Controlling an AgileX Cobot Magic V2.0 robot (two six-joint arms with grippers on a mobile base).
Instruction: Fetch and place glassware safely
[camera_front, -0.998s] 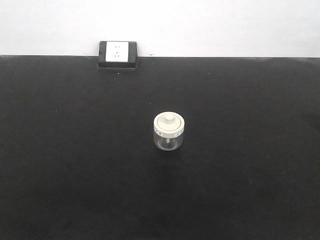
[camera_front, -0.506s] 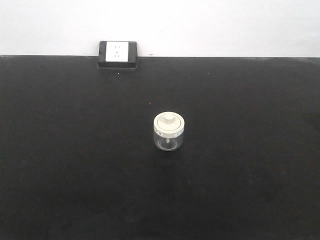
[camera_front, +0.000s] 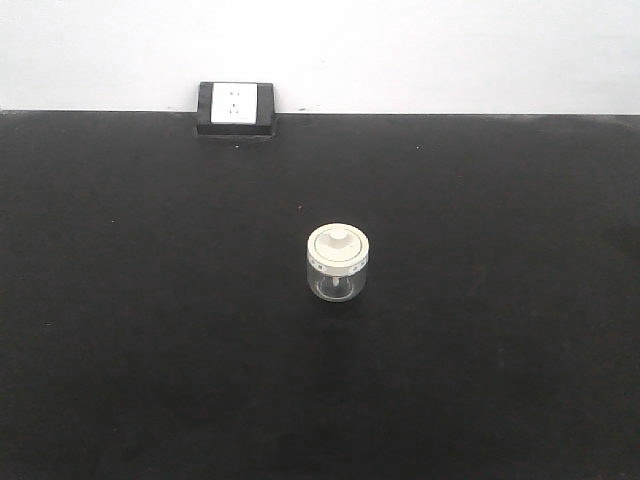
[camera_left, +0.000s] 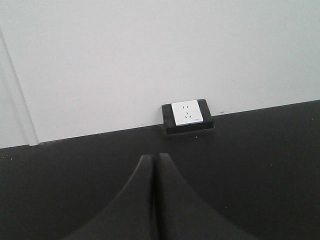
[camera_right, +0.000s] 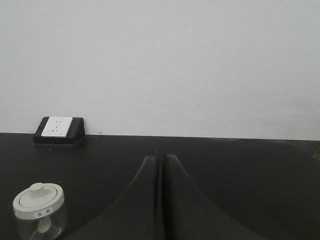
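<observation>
Glassware, one small squat clear glass jar (camera_front: 338, 264) with a cream-white knobbed lid, stands upright mid-way across the black table (camera_front: 150, 350); its base is cut off in the right wrist view and its contents are hard to make out. One white socket in a black housing (camera_front: 235, 107) sits at the table's far edge. Left gripper (camera_left: 154, 159) and right gripper (camera_right: 161, 160) each show jaws pressed together, empty; the jar lies left of the right gripper, well apart.
</observation>
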